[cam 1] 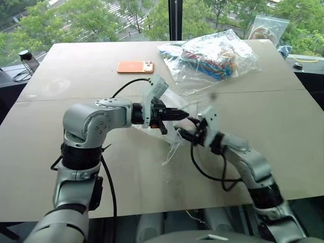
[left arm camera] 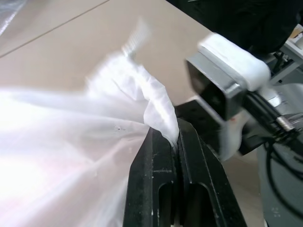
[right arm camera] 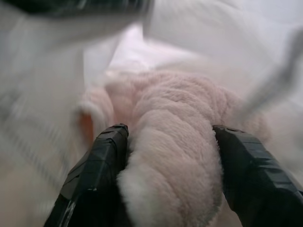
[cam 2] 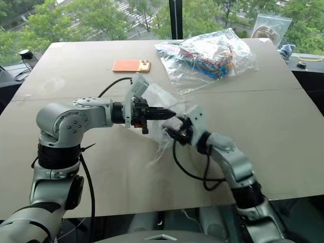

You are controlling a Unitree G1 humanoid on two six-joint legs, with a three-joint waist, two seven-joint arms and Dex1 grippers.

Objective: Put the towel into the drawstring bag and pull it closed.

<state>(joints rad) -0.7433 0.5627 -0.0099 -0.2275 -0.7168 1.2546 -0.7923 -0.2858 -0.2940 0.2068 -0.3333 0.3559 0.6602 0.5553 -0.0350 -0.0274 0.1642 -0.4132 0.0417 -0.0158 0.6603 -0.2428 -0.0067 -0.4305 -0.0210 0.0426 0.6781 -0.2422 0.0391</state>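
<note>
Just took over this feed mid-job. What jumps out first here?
At the table's middle the two arms meet: the left gripper is shut on the drawstring bag, holding it off the table. The right gripper has its fingers spread either side of the towel at the bag. Farther back lie a clear bag of coloured cables and an orange phone.

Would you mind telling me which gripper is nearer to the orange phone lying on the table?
Left. The left gripper, pinching the drawstring bag, sits just this side of the orange phone. The right gripper is lower and further right, farther from it.
</note>
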